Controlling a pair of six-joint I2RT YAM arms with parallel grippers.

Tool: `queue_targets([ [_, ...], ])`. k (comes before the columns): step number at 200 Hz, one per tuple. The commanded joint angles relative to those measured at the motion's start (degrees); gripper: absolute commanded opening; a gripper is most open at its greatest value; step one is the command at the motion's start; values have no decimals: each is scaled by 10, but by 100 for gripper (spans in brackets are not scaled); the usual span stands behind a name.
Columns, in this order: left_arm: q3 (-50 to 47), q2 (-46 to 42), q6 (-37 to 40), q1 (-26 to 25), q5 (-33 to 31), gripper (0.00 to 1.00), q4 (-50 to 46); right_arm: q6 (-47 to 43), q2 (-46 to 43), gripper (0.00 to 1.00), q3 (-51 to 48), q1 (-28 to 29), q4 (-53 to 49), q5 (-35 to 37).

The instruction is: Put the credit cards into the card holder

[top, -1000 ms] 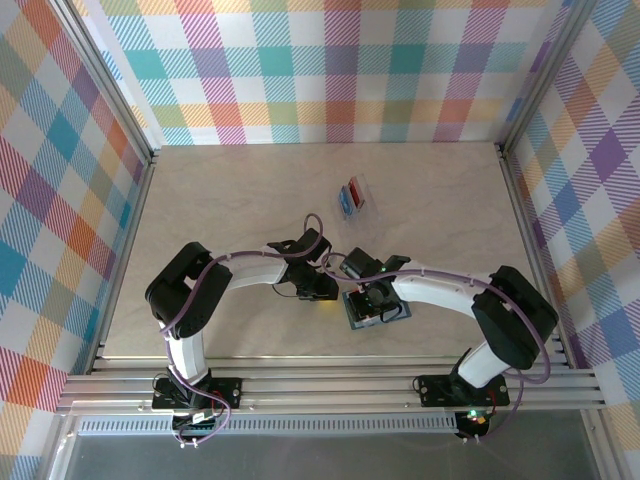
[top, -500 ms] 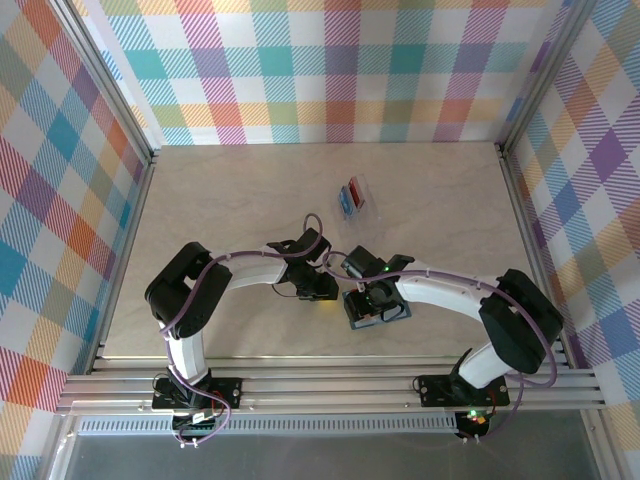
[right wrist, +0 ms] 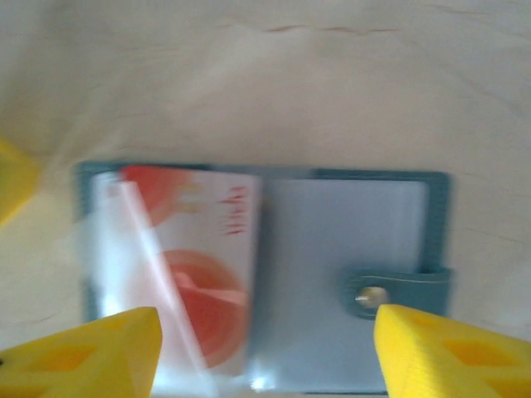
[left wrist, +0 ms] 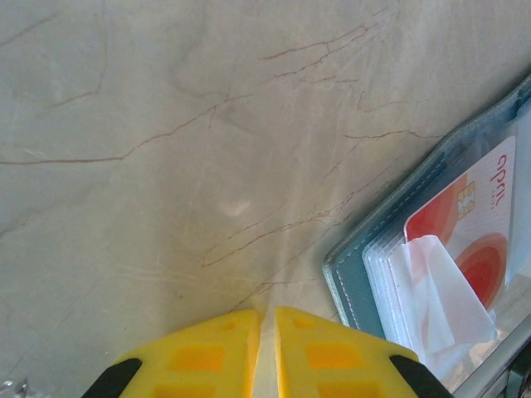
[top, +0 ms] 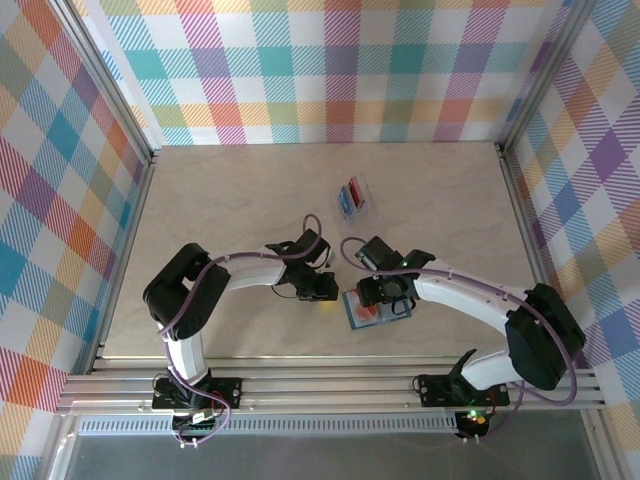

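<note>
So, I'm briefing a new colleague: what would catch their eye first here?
The open teal card holder near the front of the table, with a red card in it. The right gripper hangs over it, jaws wide, the left gripper shut beside it. Farther back lies a clear case holding red and blue cards.

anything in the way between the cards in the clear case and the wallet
Nothing on the table lies between the cards and the wallet. The right tool hangs open above the wallet; the left tool sits shut beside it.
</note>
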Motion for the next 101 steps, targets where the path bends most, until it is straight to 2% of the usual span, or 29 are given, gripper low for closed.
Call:
queue_targets([
  [1, -18, -2, -1, 4, -22, 16, 1, 30, 31, 70, -6, 0, -43, 67],
  [29, -21, -5, -3, 3, -15, 16, 6, 44, 45, 71, 6, -3, -51, 98],
  [57, -23, -10, -3, 3, -9, 16, 9, 60, 78, 69, 22, -10, -71, 84],
  [76, -24, -15, -4, 2, -8, 16, 10, 65, 92, 69, 18, -10, -49, 55],
  [101, -28, -22, -4, 2, -7, 16, 11, 88, 114, 67, 18, -12, -49, 75],
])
